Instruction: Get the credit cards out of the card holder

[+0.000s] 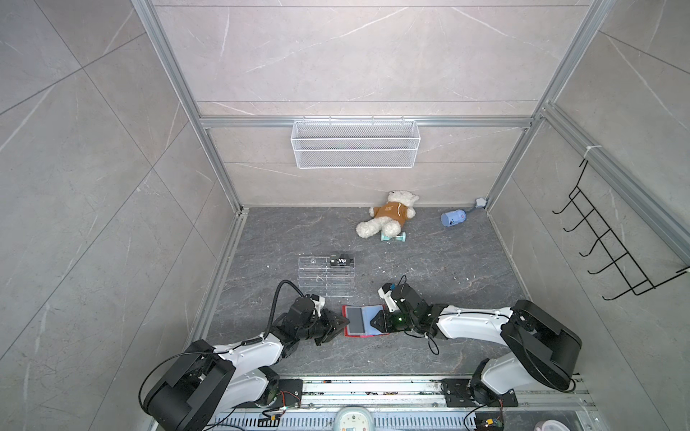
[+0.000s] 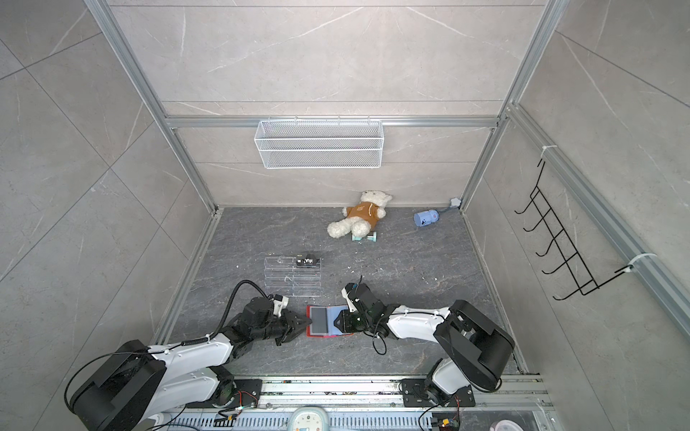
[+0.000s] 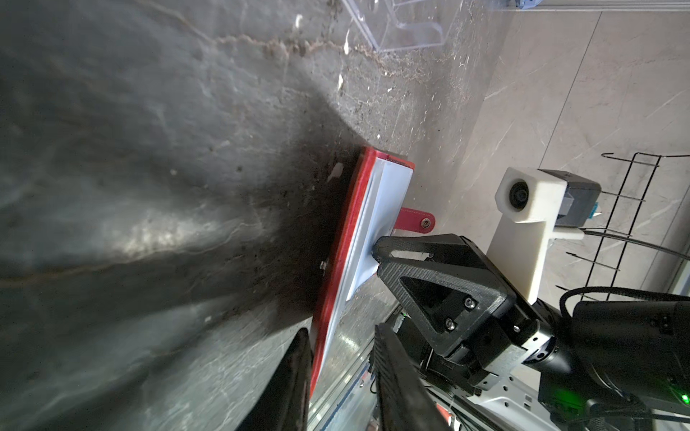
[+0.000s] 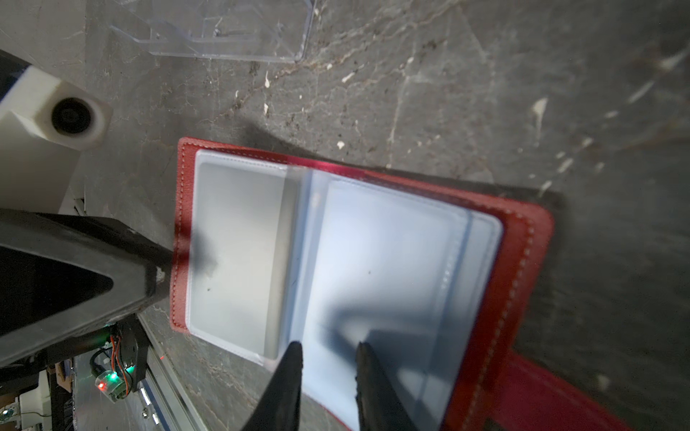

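Observation:
The red card holder (image 1: 366,312) (image 2: 332,311) lies open on the dark floor between both arms, and a grey credit card (image 1: 356,321) (image 4: 239,253) shows in its left clear sleeve. My left gripper (image 1: 342,323) (image 3: 341,330) straddles the holder's left edge. Its jaws stand apart; the red cover (image 3: 347,231) lies against one finger, with a gap to the other. My right gripper (image 1: 372,322) (image 4: 329,345) rests its tips on the right sleeve page, jaws apart. A black "Vip" card (image 1: 341,261) (image 2: 308,261) sits on the clear acrylic rack (image 1: 325,278).
A teddy bear (image 1: 388,218), a teal dumbbell (image 1: 392,236) and a blue cylinder (image 1: 453,217) lie near the back wall. A white wire basket (image 1: 354,143) hangs on that wall. Black hooks (image 1: 605,239) hang on the right wall.

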`<state>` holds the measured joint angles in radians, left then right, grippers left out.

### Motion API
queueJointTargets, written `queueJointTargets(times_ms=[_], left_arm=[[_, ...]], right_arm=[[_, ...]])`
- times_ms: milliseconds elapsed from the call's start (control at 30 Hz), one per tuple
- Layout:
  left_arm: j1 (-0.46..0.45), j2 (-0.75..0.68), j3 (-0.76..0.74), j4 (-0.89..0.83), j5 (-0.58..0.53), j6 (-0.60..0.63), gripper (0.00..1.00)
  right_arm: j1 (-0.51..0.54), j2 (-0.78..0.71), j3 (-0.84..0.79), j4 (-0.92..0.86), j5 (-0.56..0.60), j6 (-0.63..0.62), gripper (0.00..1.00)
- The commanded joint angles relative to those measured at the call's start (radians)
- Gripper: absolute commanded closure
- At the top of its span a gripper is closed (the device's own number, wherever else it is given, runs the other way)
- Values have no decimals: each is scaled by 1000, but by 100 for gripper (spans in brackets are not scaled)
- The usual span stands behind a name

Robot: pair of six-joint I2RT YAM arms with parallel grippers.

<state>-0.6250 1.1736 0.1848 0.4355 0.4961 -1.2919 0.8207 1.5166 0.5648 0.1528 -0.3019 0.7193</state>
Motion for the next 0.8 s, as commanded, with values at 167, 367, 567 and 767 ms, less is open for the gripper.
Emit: queueJointTargets(times_ms=[167,367,567,767], left_arm=[[-21,34,38,42,15,38,90],[-37,44,43,42,4,43,100],[-52,36,47,42,-10,48,100],[-65,37,53,42,-24,53,100]], right_arm=[[6,8,-15,-9,-3,11,72],[6,-10,-5,-12,-16,17,68],[15,-70,23,-58,-4,29,45],[44,-93,124,-248,77,35,23]])
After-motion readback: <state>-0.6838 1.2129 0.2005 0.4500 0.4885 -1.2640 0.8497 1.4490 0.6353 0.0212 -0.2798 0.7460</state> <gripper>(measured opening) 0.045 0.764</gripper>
